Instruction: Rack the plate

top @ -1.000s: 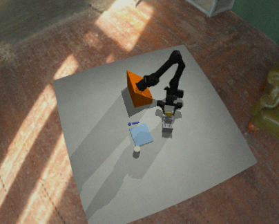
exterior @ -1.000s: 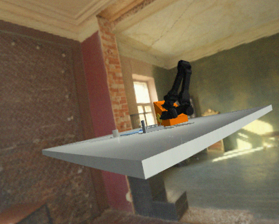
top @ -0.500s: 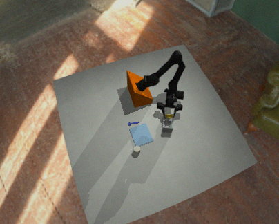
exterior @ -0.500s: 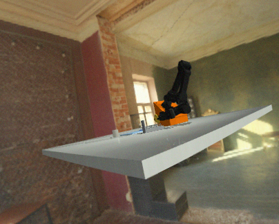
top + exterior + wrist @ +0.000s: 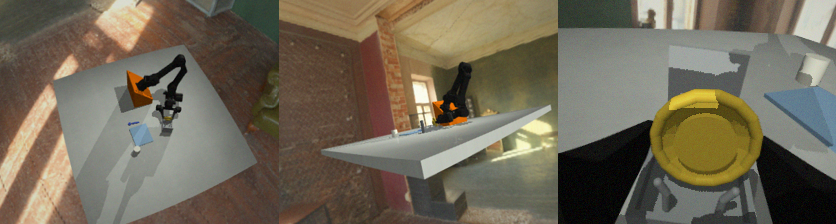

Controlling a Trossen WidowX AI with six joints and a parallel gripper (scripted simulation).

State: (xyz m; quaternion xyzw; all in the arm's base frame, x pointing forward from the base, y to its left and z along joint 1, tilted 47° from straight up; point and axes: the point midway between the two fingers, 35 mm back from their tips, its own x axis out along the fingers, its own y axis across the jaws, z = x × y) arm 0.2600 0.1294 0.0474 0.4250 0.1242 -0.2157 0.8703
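Observation:
The yellow plate (image 5: 168, 118) (image 5: 434, 122) (image 5: 706, 142) is held by its left and right edges between the fingers of my gripper (image 5: 168, 117) (image 5: 705, 134), which is shut on it. The plate's round face is turned toward the wrist camera, and it looks tilted up from flat. The grey dish rack (image 5: 167, 130) (image 5: 422, 126) (image 5: 685, 57) stands beneath and beyond it, with a tall end panel behind the plate in the wrist view. Two rail pegs show below the plate's near edge. The plate hides the middle of the rack, so whether its lower edge touches a slot cannot be told.
A blue square board (image 5: 141, 135) (image 5: 808, 112) lies beside the rack, with a white cylinder (image 5: 137, 148) (image 5: 394, 133) (image 5: 814, 69) near its corner. A small blue tool (image 5: 134, 123) lies nearby. An orange wedge-shaped block (image 5: 139, 93) (image 5: 458, 121) is at the arm's base.

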